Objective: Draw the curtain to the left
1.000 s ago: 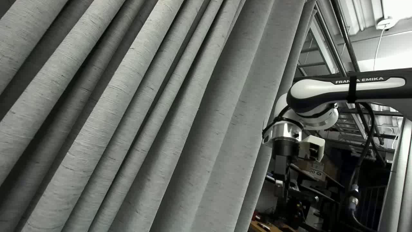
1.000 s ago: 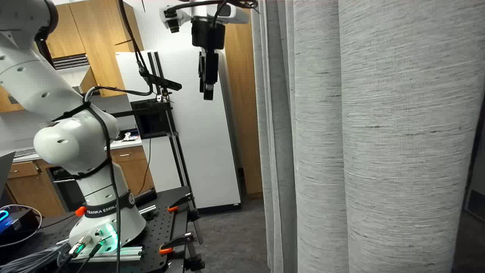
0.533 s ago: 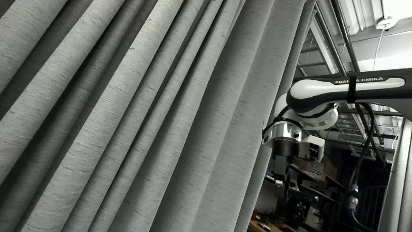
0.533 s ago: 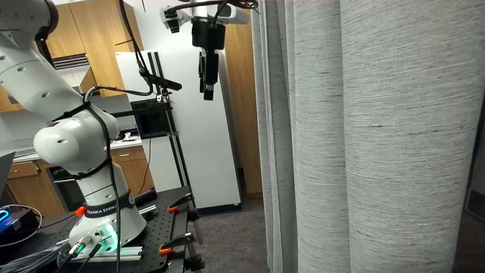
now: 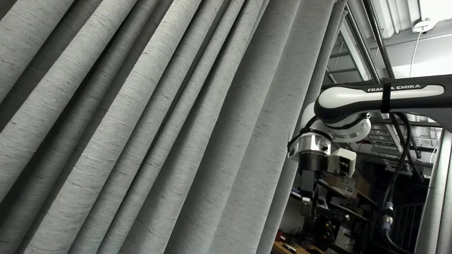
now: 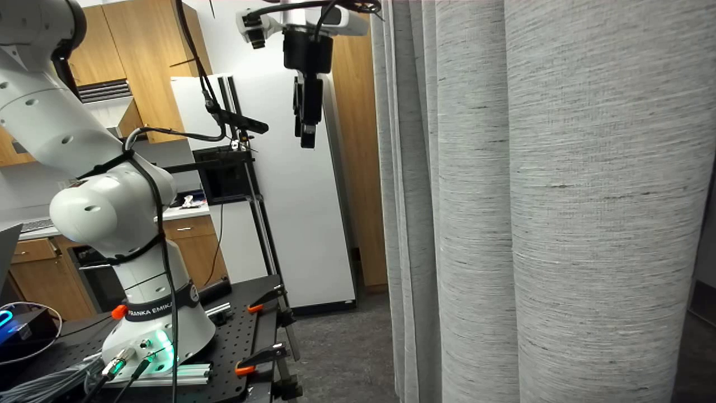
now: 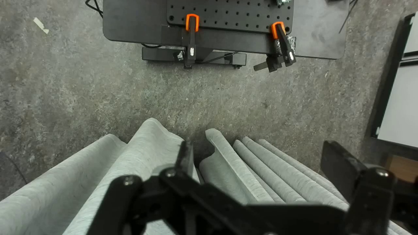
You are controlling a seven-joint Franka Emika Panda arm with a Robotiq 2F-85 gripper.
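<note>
The curtain is a huge light-grey woven drape with long pleats. It fills most of an exterior view and stands at the right of an exterior view. It also shows in the wrist view, where several folds run beneath and between the fingers. My gripper is open, fingers wide apart, with no fabric seen gripped. It hangs pointing down in an exterior view, left of the curtain's near edge with a visible gap. In an exterior view the gripper is dark and lies right of the curtain's edge.
The black base table has orange-tipped clamps on its edge. A white fridge and wooden cabinet stand behind the gripper. Cables hang along the arm. Cluttered shelves and another grey drape show at right.
The arm and gripper have not visibly moved. The curtain's near folds have swayed slightly to the right in an exterior view.
</note>
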